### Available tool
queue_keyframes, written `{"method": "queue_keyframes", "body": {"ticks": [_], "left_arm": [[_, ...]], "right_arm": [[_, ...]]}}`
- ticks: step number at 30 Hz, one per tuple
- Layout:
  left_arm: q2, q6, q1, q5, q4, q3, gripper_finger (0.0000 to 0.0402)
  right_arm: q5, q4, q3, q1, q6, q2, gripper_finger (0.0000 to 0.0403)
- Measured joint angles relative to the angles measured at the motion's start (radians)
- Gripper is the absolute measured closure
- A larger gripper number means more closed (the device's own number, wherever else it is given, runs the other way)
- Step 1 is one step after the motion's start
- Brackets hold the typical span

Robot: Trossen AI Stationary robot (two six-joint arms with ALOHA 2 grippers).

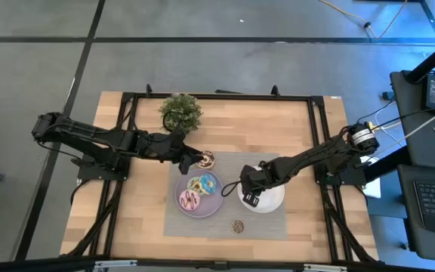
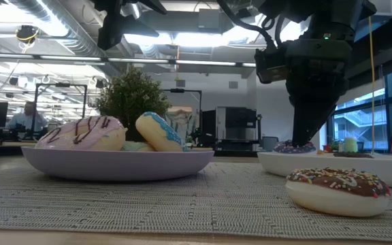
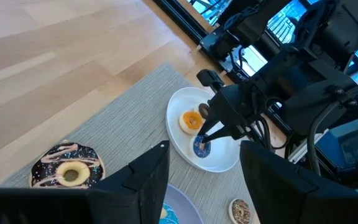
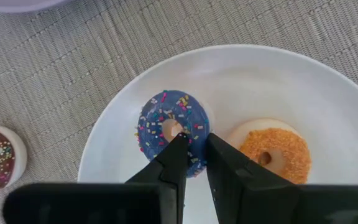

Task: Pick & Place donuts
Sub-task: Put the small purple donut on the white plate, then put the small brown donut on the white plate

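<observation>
Blue donut (image 4: 169, 130) pinched between right fingers (image 4: 174, 163).

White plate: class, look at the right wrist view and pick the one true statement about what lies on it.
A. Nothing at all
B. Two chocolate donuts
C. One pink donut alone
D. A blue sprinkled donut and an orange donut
D: the white plate holds a blue sprinkled donut beside an orange donut, with the right gripper fingers at the blue one's rim.
</observation>
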Motion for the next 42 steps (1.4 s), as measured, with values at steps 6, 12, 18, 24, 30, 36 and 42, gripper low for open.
{"method": "queue_keyframes", "body": {"ticks": [6,12,18,24,30,36,42], "left_arm": [[0.0,-0.003,0.0,0.0,0.0,0.0,0.0214],[0.0,-0.002,-0.001,0.0,0.0,0.0,0.021],[0.0,-0.001,-0.012,0.0,0.0,0.0,0.0213],[0.0,0.001,-0.02,-0.007,0.0,0.0,0.0213],[0.0,0.001,-0.025,-0.008,-0.001,0.0,0.021],[0.0,0.029,-0.024,-0.009,0.0,0.0,0.0214],[0.0,0.052,-0.024,-0.008,-0.011,0.0,0.0211]], "right_arm": [[-0.001,-0.001,0.0,0.0,-0.003,0.0,0.0305],[0.0,-0.008,0.0,0.0,0.0,-0.011,0.0265],[0.058,-0.034,0.0,0.002,0.017,-0.121,0.0258],[0.064,0.152,0.002,0.062,-0.051,-0.197,0.0257],[0.063,0.277,0.002,0.165,-0.207,-0.135,0.0257],[0.046,0.352,0.002,0.223,-0.238,-0.036,0.0257],[-0.023,0.442,0.002,0.258,-0.239,0.063,0.0257]]}}
